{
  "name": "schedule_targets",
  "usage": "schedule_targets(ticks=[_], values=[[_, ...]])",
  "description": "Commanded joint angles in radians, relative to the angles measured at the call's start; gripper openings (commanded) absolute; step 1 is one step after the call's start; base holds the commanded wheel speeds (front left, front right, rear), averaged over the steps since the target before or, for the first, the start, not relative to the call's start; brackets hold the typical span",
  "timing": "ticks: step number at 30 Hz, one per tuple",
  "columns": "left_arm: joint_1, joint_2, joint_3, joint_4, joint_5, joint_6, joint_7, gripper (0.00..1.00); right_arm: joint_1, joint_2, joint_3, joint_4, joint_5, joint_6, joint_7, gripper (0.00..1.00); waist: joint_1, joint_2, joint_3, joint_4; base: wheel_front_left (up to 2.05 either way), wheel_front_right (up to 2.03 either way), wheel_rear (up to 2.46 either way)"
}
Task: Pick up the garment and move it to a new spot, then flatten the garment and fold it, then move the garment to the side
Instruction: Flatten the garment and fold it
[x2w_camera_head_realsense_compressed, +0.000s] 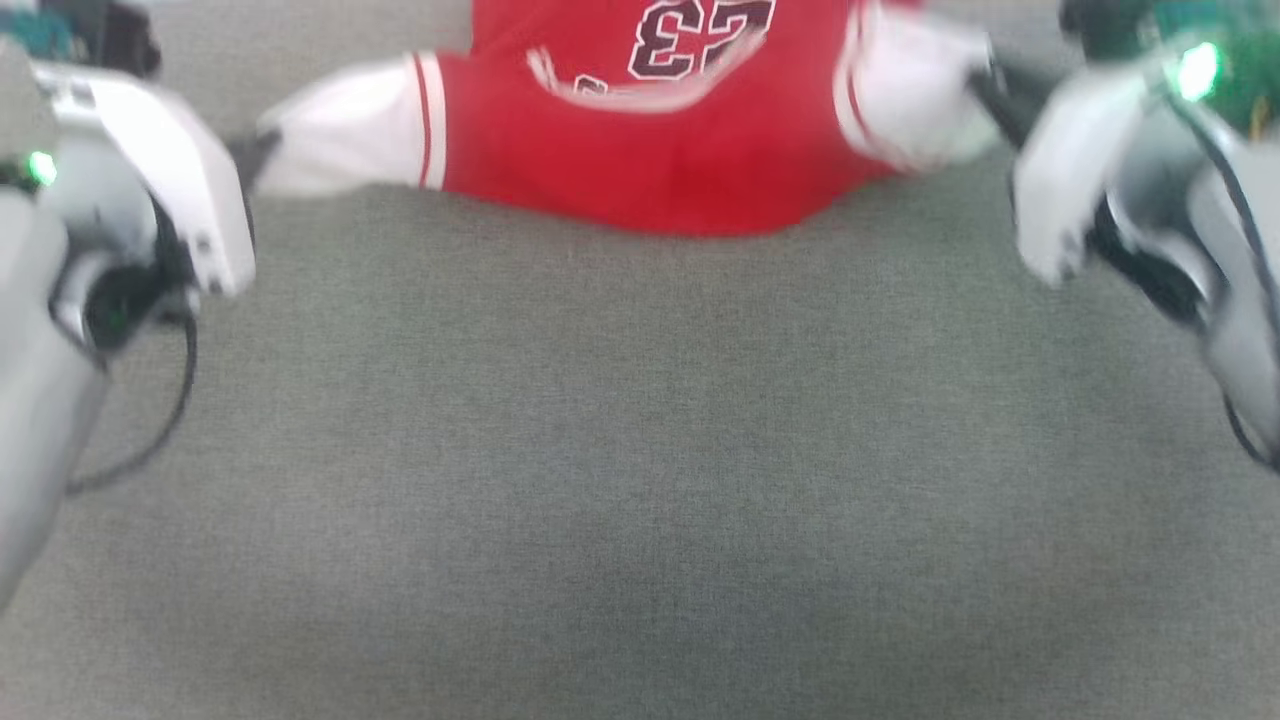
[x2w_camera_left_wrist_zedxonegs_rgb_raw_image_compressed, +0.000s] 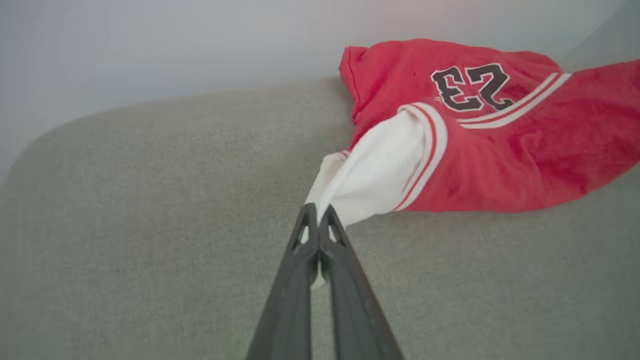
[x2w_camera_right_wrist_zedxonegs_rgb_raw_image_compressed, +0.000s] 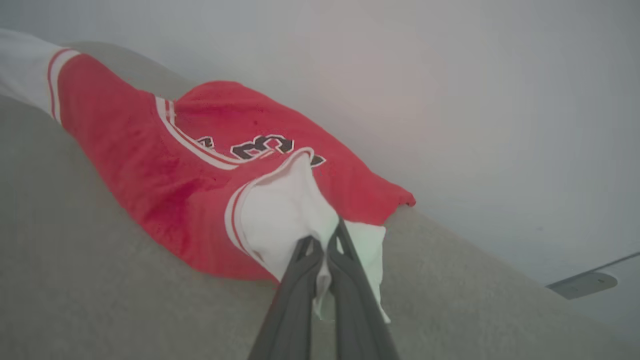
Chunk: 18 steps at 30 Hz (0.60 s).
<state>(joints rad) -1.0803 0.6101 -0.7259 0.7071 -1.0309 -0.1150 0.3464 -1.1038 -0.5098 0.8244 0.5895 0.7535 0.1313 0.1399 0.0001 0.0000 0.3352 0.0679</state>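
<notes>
We've got the left tool (x2w_camera_left_wrist_zedxonegs_rgb_raw_image_compressed: 318, 215) at 9 o'clock and the right tool (x2w_camera_right_wrist_zedxonegs_rgb_raw_image_compressed: 322, 242) at 3, each clenched on a white sleeve (x2w_camera_left_wrist_zedxonegs_rgb_raw_image_compressed: 380, 170) so we can stretch the red number-23 jersey shirt (x2w_camera_head_realsense_compressed: 650, 150) flat at the grey worktop's (x2w_camera_head_realsense_compressed: 640, 480) 12 o'clock.

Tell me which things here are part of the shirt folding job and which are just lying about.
Part of the job: garment, red with white sleeves; left gripper, shut on one sleeve; right gripper, shut on the other sleeve.

Just there: grey fabric surface underneath; pale wall behind; small grey fitting, unclear what.
</notes>
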Motion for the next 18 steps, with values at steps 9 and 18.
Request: schedule_targets(ticks=[9,18], values=[[0.368,0.214,-0.002,-0.387,-0.072,0.177,0.077,0.00,0.297,-0.285,0.047,-0.382,0.193,-0.001,0.139,0.00,-0.0001,0.0000,-0.031,-0.006,0.00,0.00,0.00],[0.709,0.413,0.041,-0.731,-0.198,0.389,0.064,0.00,0.538,-0.463,0.030,-0.602,0.327,-0.001,0.220,0.00,-0.0001,0.0000,-0.062,-0.021,0.00,0.00,0.00]])
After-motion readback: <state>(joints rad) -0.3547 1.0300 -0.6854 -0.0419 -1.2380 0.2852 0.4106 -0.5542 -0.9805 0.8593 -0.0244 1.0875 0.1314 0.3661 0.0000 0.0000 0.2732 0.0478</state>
